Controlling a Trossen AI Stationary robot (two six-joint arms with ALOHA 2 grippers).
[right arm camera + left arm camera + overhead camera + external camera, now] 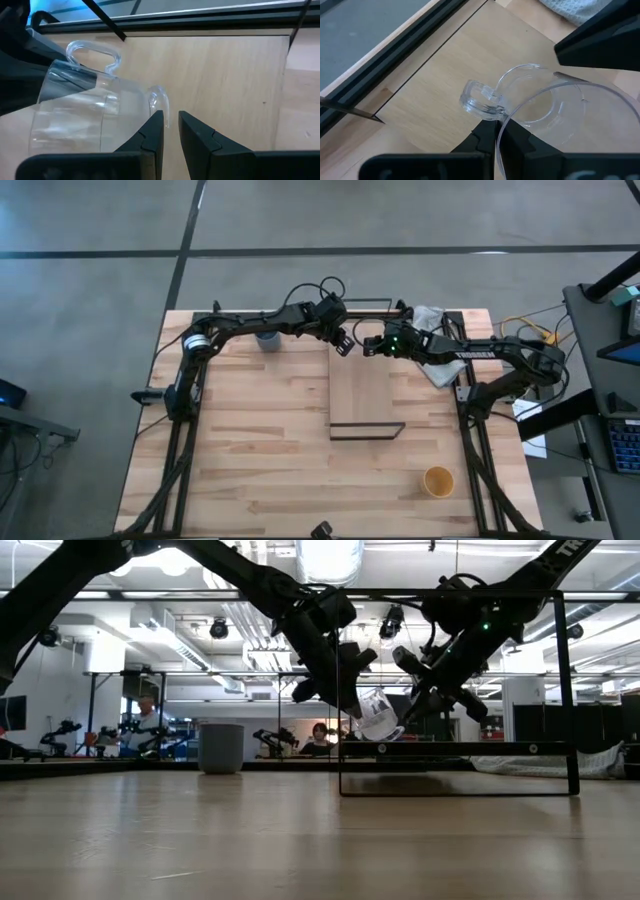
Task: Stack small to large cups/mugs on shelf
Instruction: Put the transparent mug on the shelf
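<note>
Above the shelf [365, 385], left hand [343, 341] holds glass [377, 716]; right hand [372, 345] narrow. Level it before lowering.

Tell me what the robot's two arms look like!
Both arms are black and jointed. The left arm has a silvery ring near its shoulder and a looping black cable. The right arm carries white lettering and a small green light. The left gripper and right gripper each end in two dark, blocky fingers.
</note>
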